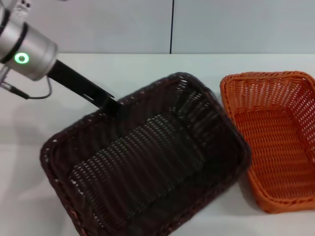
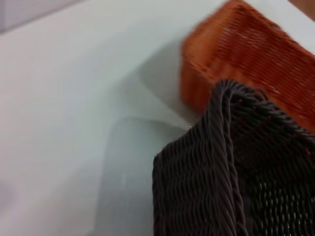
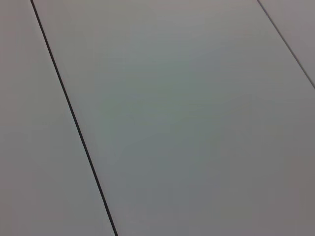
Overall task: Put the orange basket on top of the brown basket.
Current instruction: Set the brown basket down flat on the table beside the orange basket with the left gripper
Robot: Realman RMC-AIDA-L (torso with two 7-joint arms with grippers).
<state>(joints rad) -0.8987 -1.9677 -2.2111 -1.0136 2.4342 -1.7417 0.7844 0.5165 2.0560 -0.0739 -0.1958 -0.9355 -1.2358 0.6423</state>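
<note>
The brown basket [image 1: 147,162] fills the middle of the head view, turned at an angle and looking raised off the table. My left gripper [image 1: 112,104] reaches in from the upper left and is shut on its far left rim. The orange basket [image 1: 275,142] stands upright on the table just to its right, close to the brown rim. In the left wrist view the brown basket's braided rim [image 2: 236,182] is close, with its shadow on the table below, and the orange basket [image 2: 256,54] lies beyond it. My right gripper is out of view.
The white table [image 1: 123,69] runs to a pale wall with a dark vertical seam [image 1: 172,24] behind. The right wrist view shows only grey panels with a dark seam [image 3: 74,118].
</note>
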